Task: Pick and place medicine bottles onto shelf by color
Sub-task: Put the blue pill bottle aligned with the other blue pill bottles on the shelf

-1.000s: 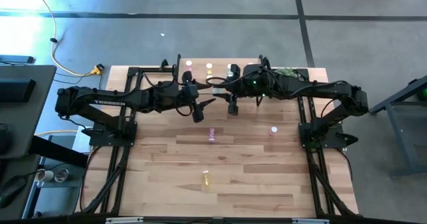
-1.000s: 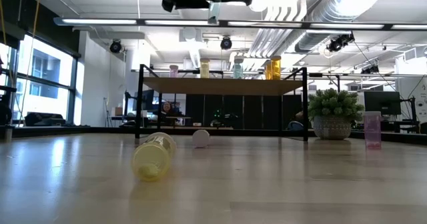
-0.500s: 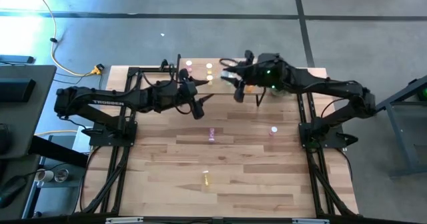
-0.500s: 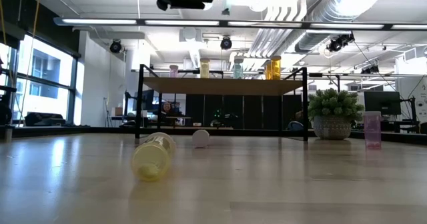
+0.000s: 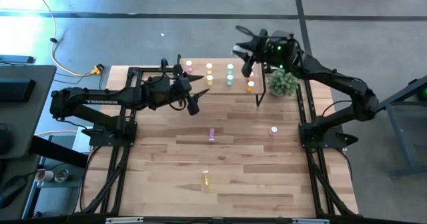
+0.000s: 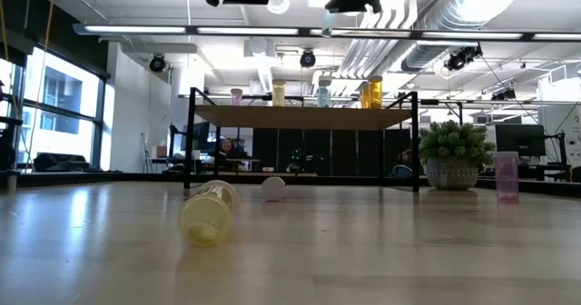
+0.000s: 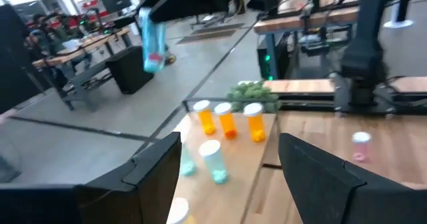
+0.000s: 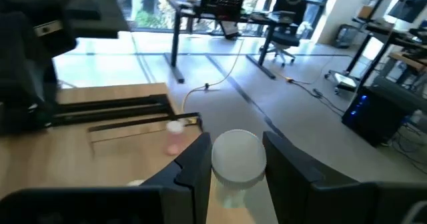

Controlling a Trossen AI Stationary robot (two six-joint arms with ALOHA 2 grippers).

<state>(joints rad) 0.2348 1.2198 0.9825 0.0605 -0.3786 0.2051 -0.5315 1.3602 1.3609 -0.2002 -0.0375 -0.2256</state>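
Above the shelf's [image 5: 220, 84] far edge the right gripper [image 5: 239, 53] hung high, fingers narrowed on a pale green bottle [image 8: 237, 159], white cap toward its wrist camera; the left gripper [image 5: 198, 85] waited just beside the shelf's near edge, jaws wide and empty. Judgement: step in hand was placing; best lowered upright over the green bottles [image 5: 230, 75] between the yellow and orange groups, released only once the base sat flat, clear of neighbours. On the table lay a pink bottle [image 5: 211, 135], another pink one [image 5: 273, 130] standing, and a yellow bottle [image 5: 205, 179] on its side. Hard to make out: held bottle's body mostly hidden by fingers in the wrist view; both grippers cut off at the low view's top; exact bottle count on shelf unclear.
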